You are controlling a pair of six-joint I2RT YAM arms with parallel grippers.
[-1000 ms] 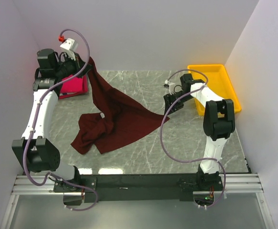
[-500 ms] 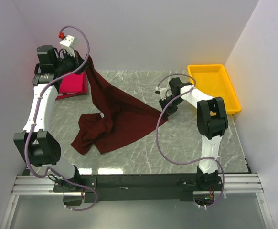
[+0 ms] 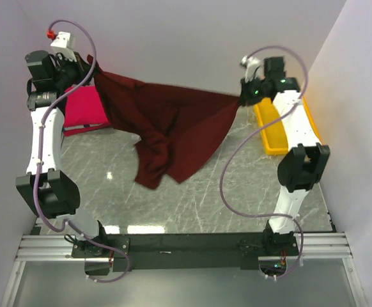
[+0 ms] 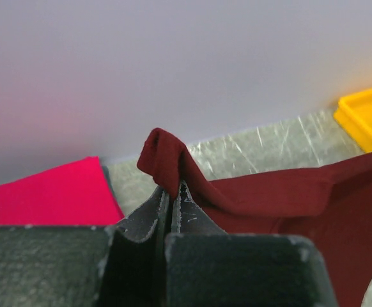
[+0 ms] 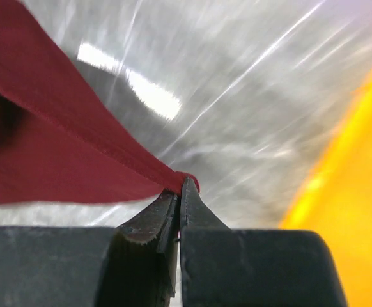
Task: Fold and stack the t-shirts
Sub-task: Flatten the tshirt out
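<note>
The dark maroon t-shirt (image 3: 167,125) hangs stretched in the air between both arms, its lower part drooping toward the table. My left gripper (image 3: 91,62) is shut on one corner of it, high at the back left; in the left wrist view the cloth (image 4: 173,163) bunches over the pinched fingertips of the gripper (image 4: 171,190). At the back right my right gripper (image 3: 242,96) is shut on the opposite corner; the right wrist view shows the maroon cloth (image 5: 64,147) pulled taut from the closed tips of the gripper (image 5: 181,188). A bright pinkish-red t-shirt (image 3: 82,107) lies folded at the back left.
A yellow tray (image 3: 277,131) stands at the back right, under the right arm. White walls close in the left, back and right sides. The grey marbled table (image 3: 237,192) lies below.
My right gripper shut on the maroon t-shirt's right corner and rose toward the back right. The left arm lifted higher too, and the t-shirt came up off the table, spread between both.
</note>
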